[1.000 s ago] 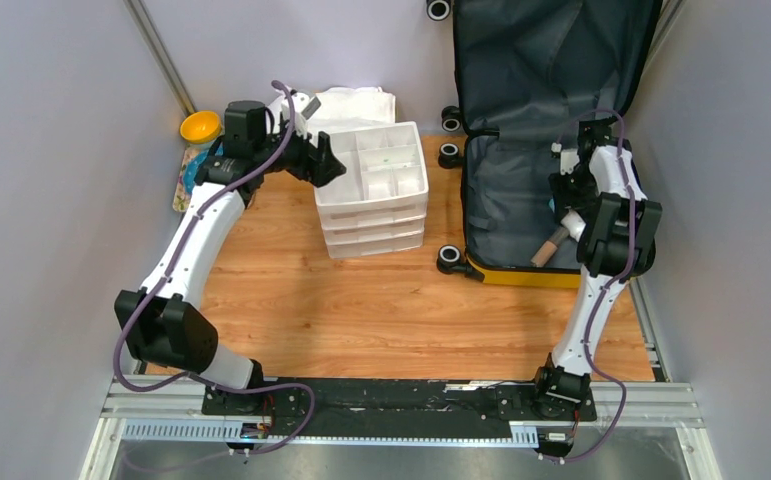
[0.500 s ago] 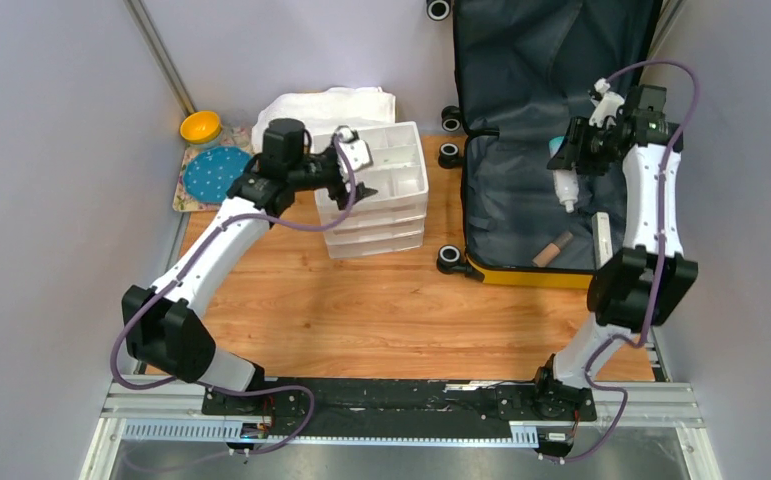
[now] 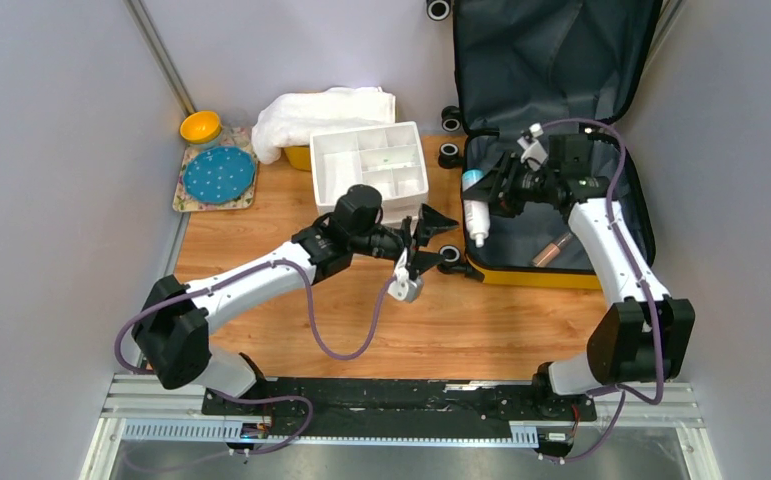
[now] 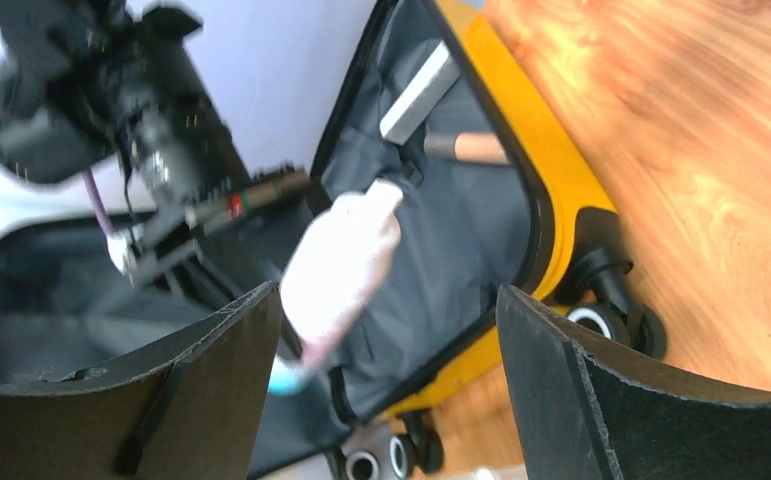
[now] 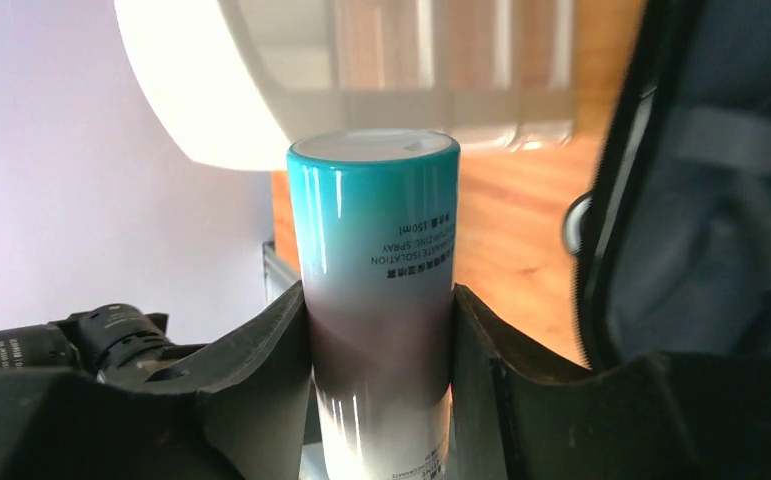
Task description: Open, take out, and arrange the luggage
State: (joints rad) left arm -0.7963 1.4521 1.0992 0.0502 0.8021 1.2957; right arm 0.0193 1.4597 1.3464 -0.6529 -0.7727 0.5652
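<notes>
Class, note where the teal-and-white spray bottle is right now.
Top view, right of centre: the spray bottle sits in the right gripper at the open luggage's left edge, just right of the white drawer organiser.

Luggage yellow, lining dark grey; bottle teal fading white; disc blue, apparently white-dotted.

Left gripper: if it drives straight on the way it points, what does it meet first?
Probably the bottle in the right gripper: it sits slightly left of centre ahead of the left gripper in its wrist view. The luggage rim is close to that line; depth is unclear.
</notes>
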